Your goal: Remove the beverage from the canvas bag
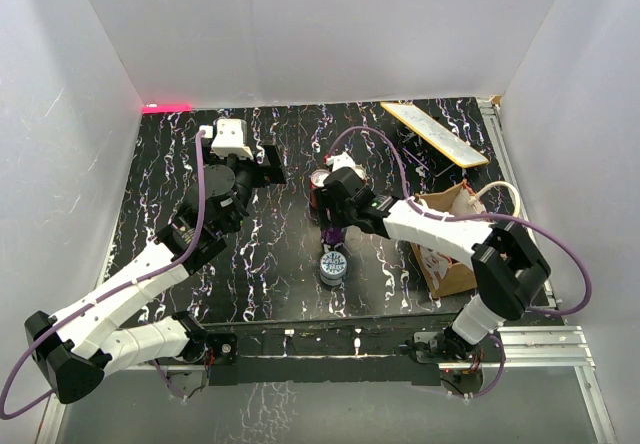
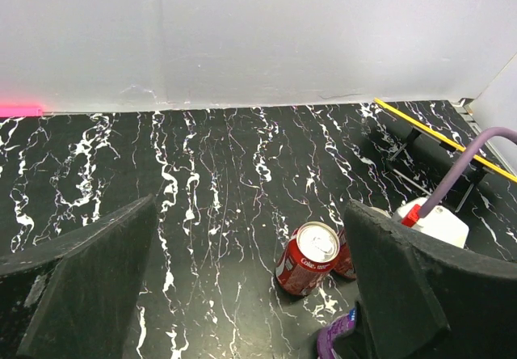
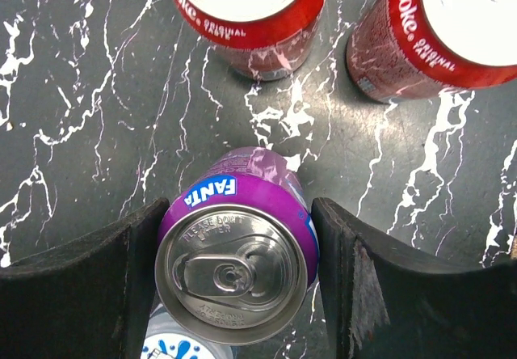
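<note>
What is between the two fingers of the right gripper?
A purple Fanta can stands upright there, between the fingers of the right gripper; the right wrist view shows it. Whether the fingers press it, I cannot tell.

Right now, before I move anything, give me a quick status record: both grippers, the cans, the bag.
right gripper: fingers against both sides of the Fanta can
Fanta can: upright, outside the canvas bag
Coke cans: two, upright, just beyond the Fanta can
silver can: upright, nearer the arm bases
left gripper: open, empty
canvas bag: right of the cans, under the right arm
</note>
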Robot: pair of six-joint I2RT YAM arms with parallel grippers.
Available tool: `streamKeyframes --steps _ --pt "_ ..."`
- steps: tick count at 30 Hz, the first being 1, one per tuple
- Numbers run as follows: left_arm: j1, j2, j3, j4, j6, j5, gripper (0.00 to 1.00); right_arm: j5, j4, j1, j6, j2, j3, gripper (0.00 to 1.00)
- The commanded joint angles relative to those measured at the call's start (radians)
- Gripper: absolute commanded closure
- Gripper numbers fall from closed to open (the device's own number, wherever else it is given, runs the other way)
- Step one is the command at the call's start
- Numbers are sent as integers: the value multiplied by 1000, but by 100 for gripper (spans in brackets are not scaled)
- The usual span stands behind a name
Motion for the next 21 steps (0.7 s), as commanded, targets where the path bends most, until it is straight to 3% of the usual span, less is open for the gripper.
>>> streamKeyframes --steps 1,13,21 --pt "-2 -30 17 13 10 -22 3 64 128 1 -14 8 104 92" --pt "-2 -30 16 15 13 -22 3 118 72 17 -41 103 193 92" --pt "-3 -30 16 15 13 -23 3 160 14 28 -43 163 239 84"
